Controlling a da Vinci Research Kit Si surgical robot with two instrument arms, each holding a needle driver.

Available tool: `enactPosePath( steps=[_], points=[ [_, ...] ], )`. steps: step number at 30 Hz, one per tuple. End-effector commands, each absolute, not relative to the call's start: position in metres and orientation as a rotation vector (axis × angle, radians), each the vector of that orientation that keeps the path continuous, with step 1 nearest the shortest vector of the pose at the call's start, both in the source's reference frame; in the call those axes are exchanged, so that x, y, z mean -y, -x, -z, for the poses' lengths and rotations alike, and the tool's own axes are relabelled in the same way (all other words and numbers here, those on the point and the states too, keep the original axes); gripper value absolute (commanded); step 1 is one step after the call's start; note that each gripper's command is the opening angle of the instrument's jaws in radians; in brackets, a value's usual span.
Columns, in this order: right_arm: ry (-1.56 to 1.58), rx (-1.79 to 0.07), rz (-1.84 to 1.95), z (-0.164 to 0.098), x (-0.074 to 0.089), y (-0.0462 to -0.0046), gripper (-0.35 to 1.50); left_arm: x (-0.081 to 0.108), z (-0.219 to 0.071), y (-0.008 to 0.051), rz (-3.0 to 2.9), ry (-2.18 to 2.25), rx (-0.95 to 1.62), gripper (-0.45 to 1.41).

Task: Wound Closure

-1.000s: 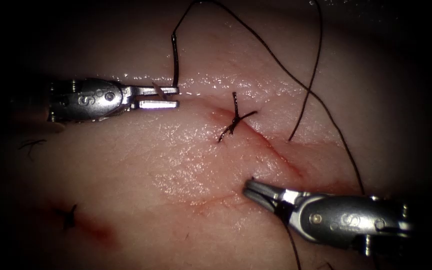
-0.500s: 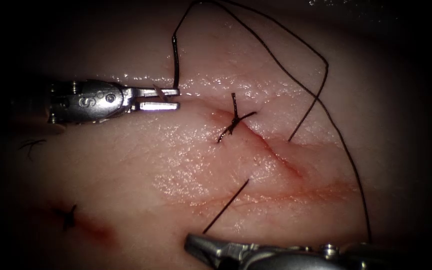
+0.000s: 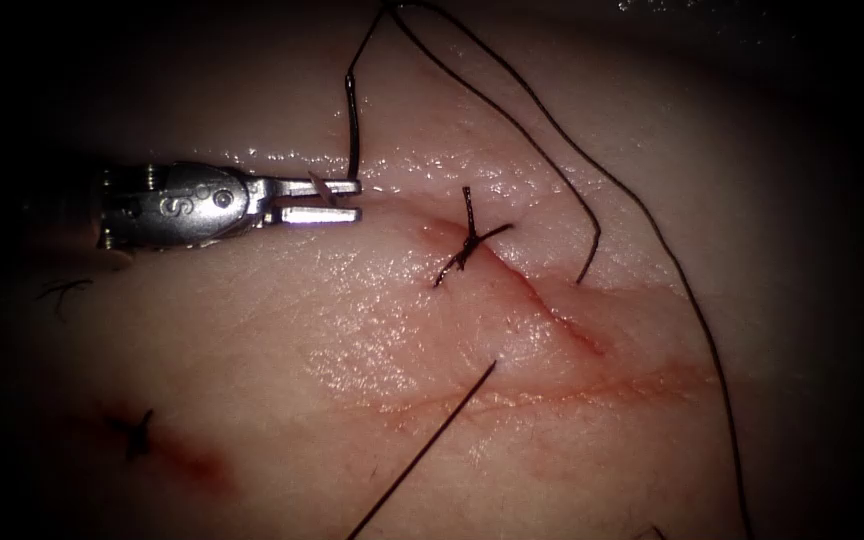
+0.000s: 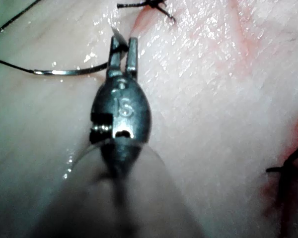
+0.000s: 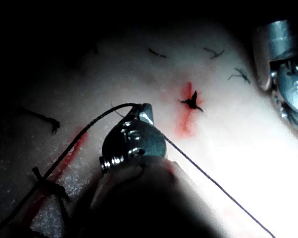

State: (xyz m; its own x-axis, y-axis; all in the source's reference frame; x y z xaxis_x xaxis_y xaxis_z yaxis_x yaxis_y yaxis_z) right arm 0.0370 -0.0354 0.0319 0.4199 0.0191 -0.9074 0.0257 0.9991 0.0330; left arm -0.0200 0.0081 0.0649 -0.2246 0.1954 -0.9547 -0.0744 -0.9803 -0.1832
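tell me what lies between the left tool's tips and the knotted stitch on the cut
In the endoscope view, bare glistening tissue: nothing lies between the left tool, which holds the needle near one end, and the knotted stitch.

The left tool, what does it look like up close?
The left tool is shiny silver metal. Its head is rounded like a small egg, stamped with an "S" mark and small round pins. Two thin, flat, straight fingers stick out from the front. Behind the head, small screws lead into a smooth, pale, round shaft.
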Motion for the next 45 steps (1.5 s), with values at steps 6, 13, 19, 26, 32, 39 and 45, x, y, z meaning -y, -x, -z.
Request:
enactPosePath(
  steps=[6,13,19,26,32,39,45],
  points=[
    [-0.059,-1.168,-0.017,-0.031,0.036,-0.0388,0.34,-0.008,-0.065,0.0205,-2.327,1.837,0.147,-0.45],
    [0.041,-1.18,-0.166,-0.032,0.03,-0.0341,1.45,-0.008,-0.065,0.0205,-2.329,1.839,0.151,-0.45],
    [0.144,-1.088,-0.147,-0.032,0.027,-0.03,1.46,-0.008,-0.065,0.0206,-2.329,1.841,0.152,-0.45],
    [0.174,-1.072,-0.11,-0.033,0.027,-0.0285,1.48,-0.008,-0.066,0.0205,-2.329,1.842,0.153,-0.45],
    [0.119,-1.203,-0.188,-0.031,0.027,-0.0277,1.48,-0.008,-0.066,0.0205,-2.329,1.843,0.152,-0.45],
    [0.333,-1.093,-0.078,-0.027,0.026,-0.0248,1.48,-0.008,-0.066,0.0205,-2.329,1.843,0.152,-0.45],
    [0.642,-0.757,0.083,-0.026,0.026,-0.0228,1.48,-0.008,-0.065,0.0205,-2.332,1.785,0.124,-0.1]
  ],
)
